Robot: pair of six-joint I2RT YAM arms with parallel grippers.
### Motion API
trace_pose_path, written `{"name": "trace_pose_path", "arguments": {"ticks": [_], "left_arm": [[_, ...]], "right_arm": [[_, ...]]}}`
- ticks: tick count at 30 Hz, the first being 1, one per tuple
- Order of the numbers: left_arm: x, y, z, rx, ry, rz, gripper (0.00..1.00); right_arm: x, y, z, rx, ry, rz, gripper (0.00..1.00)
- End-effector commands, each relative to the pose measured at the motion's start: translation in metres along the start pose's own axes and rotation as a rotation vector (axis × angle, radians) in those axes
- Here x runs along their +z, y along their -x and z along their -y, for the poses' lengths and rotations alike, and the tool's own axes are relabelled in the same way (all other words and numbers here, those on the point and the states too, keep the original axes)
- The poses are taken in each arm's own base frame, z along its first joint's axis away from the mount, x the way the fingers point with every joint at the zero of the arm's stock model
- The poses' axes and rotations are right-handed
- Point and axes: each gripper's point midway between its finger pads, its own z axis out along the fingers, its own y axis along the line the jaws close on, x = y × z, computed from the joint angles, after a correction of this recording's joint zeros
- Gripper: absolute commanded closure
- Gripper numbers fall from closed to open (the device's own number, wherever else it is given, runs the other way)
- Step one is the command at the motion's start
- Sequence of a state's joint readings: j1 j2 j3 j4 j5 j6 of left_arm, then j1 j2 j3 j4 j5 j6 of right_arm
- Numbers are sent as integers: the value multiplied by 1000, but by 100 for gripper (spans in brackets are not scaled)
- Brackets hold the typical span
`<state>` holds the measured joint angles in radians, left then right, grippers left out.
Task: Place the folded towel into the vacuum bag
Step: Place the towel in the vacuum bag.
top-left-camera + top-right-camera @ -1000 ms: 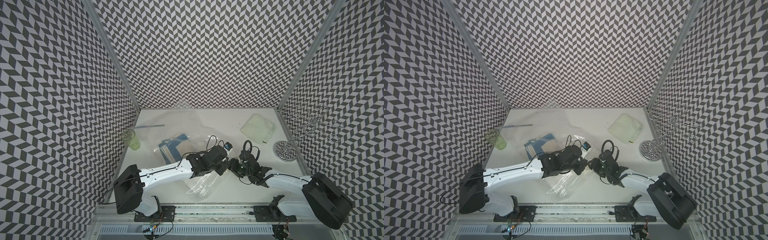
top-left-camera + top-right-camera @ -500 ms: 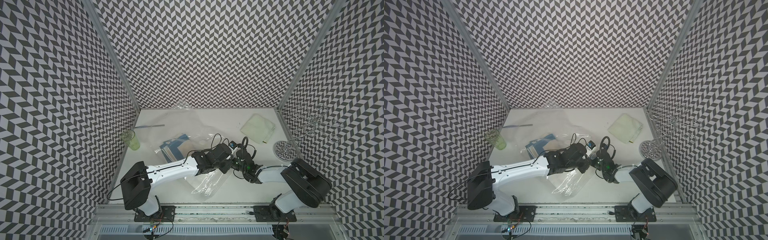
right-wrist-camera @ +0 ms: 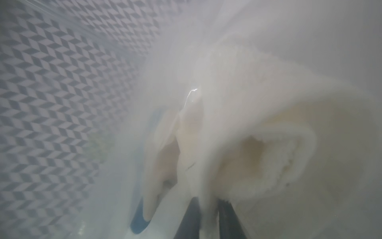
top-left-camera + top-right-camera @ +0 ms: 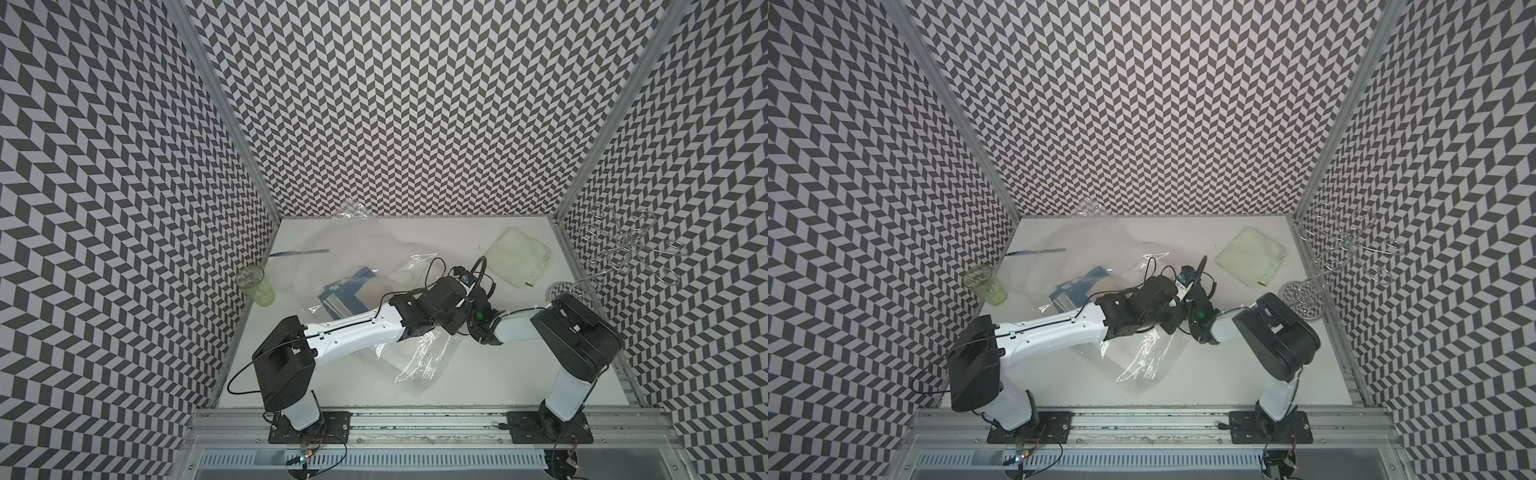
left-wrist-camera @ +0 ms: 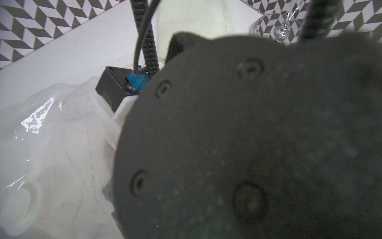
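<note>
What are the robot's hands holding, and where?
The right gripper pinches a fold of the cream towel, seen blurry through the vacuum bag. The left gripper is shut; what it holds is hidden.

Both top views look steeply down over the whole table [image 4: 519, 374]; the right wrist camera sits close against the vacuum bag [image 5: 62, 134].

The vacuum bag [image 4: 419, 357] is clear, crinkly plastic film with a glossy glare. The towel [image 3: 279, 155] looks like fleecy cream cloth. The table [image 4: 498, 374] is smooth and matt white. There is 1 translucent green plastic cup [image 4: 254, 284] and 1 shiny metal wire rack [image 4: 557, 289]. The left arm [image 4: 353, 336] has a smooth white plastic shell.
</note>
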<state>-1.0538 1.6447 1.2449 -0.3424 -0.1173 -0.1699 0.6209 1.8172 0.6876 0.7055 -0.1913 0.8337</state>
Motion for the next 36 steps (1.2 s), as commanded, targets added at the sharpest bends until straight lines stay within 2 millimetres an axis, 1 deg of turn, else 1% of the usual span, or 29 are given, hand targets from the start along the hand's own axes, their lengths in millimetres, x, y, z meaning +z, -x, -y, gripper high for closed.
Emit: {"name": "trace_pose_path", "arguments": {"ticks": [1,3,4,7,9,11,12,14,15,16,18,19,21,23,24,26,27,29,31,32,33,34,35,36], "left_arm": [[-5,10,50,84,-175,32,100],[-5,11,50,82,-175,32,100],[-5,10,49,82,-175,30,100],[-4,9,48,84,-175,26,100],[-6,9,47,83,-171,27,100],[-9,10,46,75,-172,33,100],[-11,11,45,68,-174,39,98],[-15,13,46,53,-183,43,90],[-20,15,48,41,-195,49,84],[-26,19,49,27,-205,61,78],[-42,28,49,-1,-218,94,69],[-50,31,46,-24,-216,112,66],[-64,36,32,-78,-200,137,64],[-72,35,10,-141,-169,153,63],[-74,33,-1,-173,-150,161,63],[-77,26,-24,-231,-111,171,63],[-78,22,-33,-256,-97,174,64],[-79,14,-43,-284,-87,178,63],[-79,5,-50,-314,-74,176,62],[-78,-1,-53,-327,-69,166,62],[-75,-9,-58,-338,-54,154,62],[-72,-18,-63,-368,-40,139,62],[-69,-26,-67,-388,-29,129,62],[-66,-36,-71,-413,-18,116,62]], "right_arm": [[16,11,-7,-8,31,30,79],[19,15,4,26,21,45,77],[20,17,8,47,23,48,71],[19,23,13,74,12,52,52],[13,22,9,74,8,32,46],[-1,20,9,78,-9,30,40],[-9,17,10,87,-21,25,38],[-24,8,15,93,-54,-4,33],[-33,2,18,96,-75,-22,31],[-40,-8,24,102,-104,-59,30],[-57,-27,39,108,-176,-128,29],[-68,-37,46,115,-209,-156,29],[-91,-51,59,143,-258,-185,29],[-113,-59,73,187,-329,-192,29],[-125,-59,79,202,-364,-192,29],[-146,-52,83,207,-411,-162,29],[-157,-43,82,201,-437,-123,29],[-175,-18,75,138,-473,-28,31],[-191,12,60,45,-498,59,37],[-196,25,54,5,-517,86,40],[-198,36,50,-41,-550,89,43],[-195,42,46,-90,-565,72,45],[-188,48,39,-132,-554,52,47],[-176,51,34,-165,-539,17,49]]}}
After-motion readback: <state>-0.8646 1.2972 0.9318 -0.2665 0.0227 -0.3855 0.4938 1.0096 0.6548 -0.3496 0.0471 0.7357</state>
